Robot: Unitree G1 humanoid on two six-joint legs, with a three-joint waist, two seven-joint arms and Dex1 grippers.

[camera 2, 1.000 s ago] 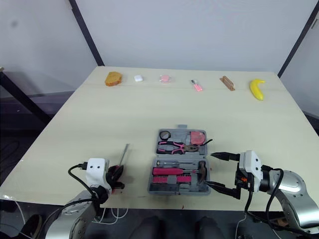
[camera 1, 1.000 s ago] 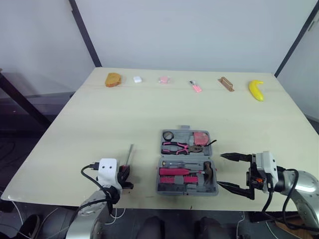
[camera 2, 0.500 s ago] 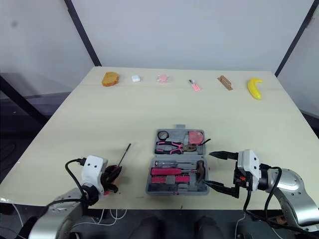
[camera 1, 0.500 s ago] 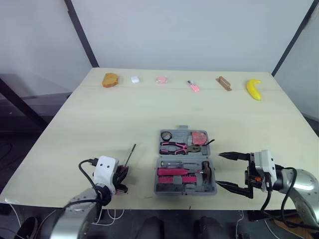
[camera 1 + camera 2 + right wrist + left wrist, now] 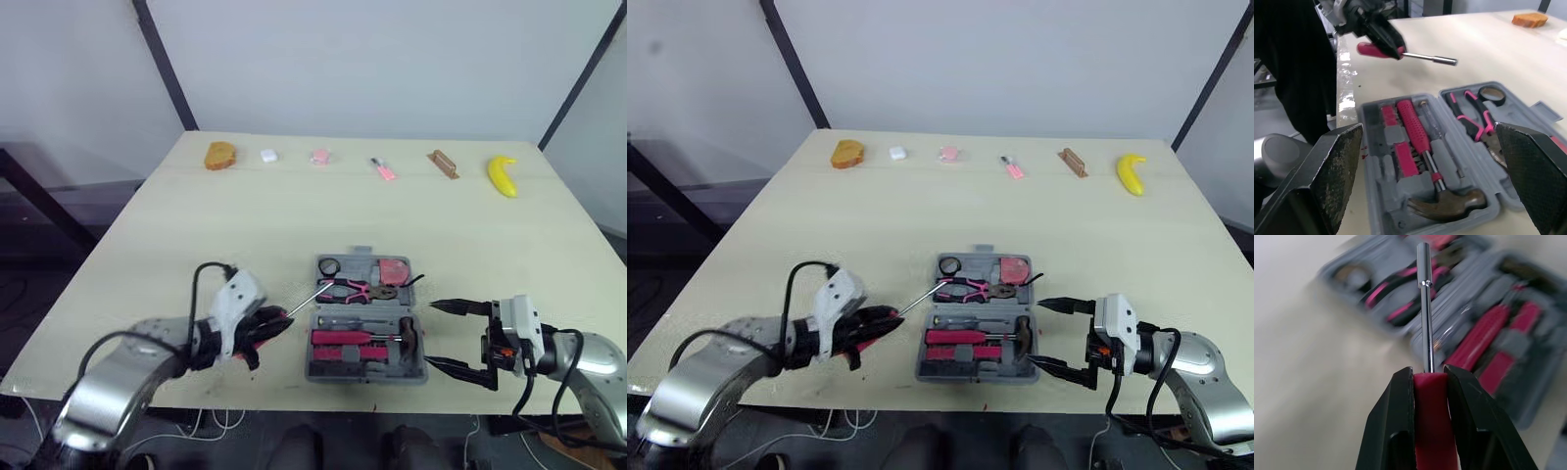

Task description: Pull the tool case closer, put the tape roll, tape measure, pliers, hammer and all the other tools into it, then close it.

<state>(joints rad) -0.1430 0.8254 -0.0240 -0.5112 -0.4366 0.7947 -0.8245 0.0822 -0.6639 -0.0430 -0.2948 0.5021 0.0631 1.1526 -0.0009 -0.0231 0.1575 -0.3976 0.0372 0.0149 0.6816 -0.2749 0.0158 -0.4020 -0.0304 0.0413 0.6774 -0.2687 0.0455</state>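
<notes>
Left gripper (image 5: 1429, 374) pinches the screwdriver (image 5: 300, 305) by its red handle, shaft clear of the tabletop (image 5: 196, 225) and aimed at the open case (image 5: 367, 376) just beside it. Right gripper (image 5: 433, 335) is spread wide at the case's right side. Pliers (image 5: 351, 288), hammer (image 5: 409, 338) and tape roll (image 5: 330, 266) lie seated (packing judged nearly complete); stowing the screwdriver and closing remain.

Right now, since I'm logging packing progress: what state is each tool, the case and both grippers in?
tool case: open.
screwdriver: in the air, held by its red handle.
left gripper: shut on the screwdriver.
right gripper: open, empty.
hammer: in the case.
pliers: in the case.
tape roll: in the case.
tape measure: in the case.
</notes>
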